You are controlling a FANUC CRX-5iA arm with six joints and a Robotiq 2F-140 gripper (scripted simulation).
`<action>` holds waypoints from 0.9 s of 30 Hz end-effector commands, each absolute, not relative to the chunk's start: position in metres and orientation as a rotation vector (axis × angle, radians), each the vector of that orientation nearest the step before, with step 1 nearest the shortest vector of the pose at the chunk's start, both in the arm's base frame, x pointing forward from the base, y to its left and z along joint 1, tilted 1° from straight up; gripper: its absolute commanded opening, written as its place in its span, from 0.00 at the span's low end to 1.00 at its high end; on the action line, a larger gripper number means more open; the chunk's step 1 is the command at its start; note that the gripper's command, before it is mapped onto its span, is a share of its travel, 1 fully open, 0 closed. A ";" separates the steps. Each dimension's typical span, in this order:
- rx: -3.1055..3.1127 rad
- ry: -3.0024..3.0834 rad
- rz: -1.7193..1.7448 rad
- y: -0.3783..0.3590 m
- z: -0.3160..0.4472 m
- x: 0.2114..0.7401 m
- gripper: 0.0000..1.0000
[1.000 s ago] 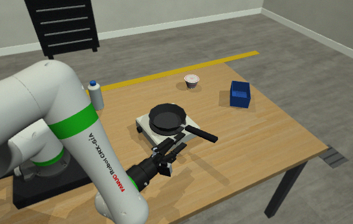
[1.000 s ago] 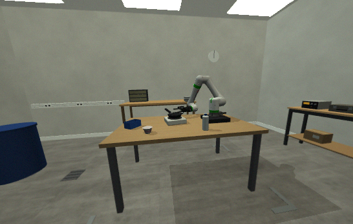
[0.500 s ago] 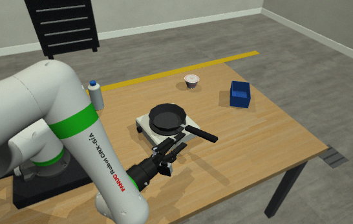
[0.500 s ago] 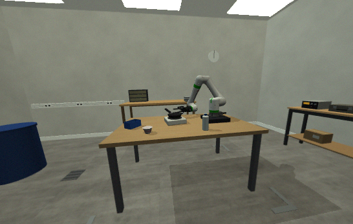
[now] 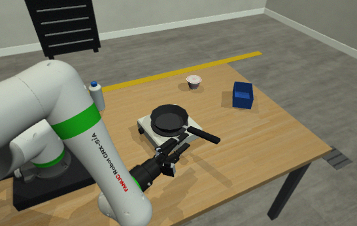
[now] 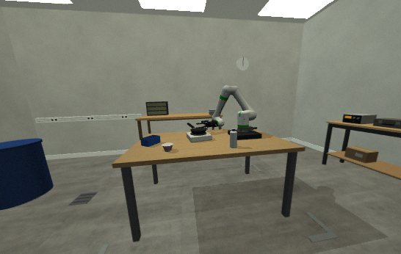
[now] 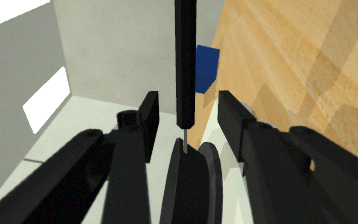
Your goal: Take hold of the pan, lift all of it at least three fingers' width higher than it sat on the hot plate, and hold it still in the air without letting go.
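Observation:
The black pan (image 5: 169,119) sits on the white hot plate (image 5: 171,133) in the middle of the table, its handle (image 5: 203,134) pointing to the right front. My gripper (image 5: 184,141) is low at the near side of the hot plate, tilted on its side, its fingers partly open and level with the pan's rim near the handle's root. In the wrist view the pan (image 7: 185,185) shows edge-on between the two fingers, with a gap on each side, and the handle (image 7: 185,65) runs away beyond them. Nothing is held. The pan (image 6: 197,129) and gripper (image 6: 210,124) also show small in the exterior view.
A blue box (image 5: 243,95) and a small cup (image 5: 193,81) stand at the far right of the table. A bottle with a blue cap (image 5: 97,95) stands to the left, near my arm's base (image 5: 43,183). The table's front edge is close by.

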State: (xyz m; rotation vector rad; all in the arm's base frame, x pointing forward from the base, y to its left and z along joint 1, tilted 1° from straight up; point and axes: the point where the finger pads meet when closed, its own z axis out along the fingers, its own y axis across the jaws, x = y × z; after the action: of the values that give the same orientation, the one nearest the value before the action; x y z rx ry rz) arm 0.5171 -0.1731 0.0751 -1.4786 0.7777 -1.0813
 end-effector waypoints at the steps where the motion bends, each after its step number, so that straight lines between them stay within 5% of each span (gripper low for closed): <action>1: -1.479 0.776 -1.083 -0.172 0.076 0.520 0.41; 27: -1.479 0.776 -1.083 -0.161 0.076 0.547 0.41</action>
State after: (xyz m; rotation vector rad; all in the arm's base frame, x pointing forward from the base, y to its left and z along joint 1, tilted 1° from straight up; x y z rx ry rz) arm 0.5434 -0.1623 0.0753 -1.4787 0.7777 -1.0812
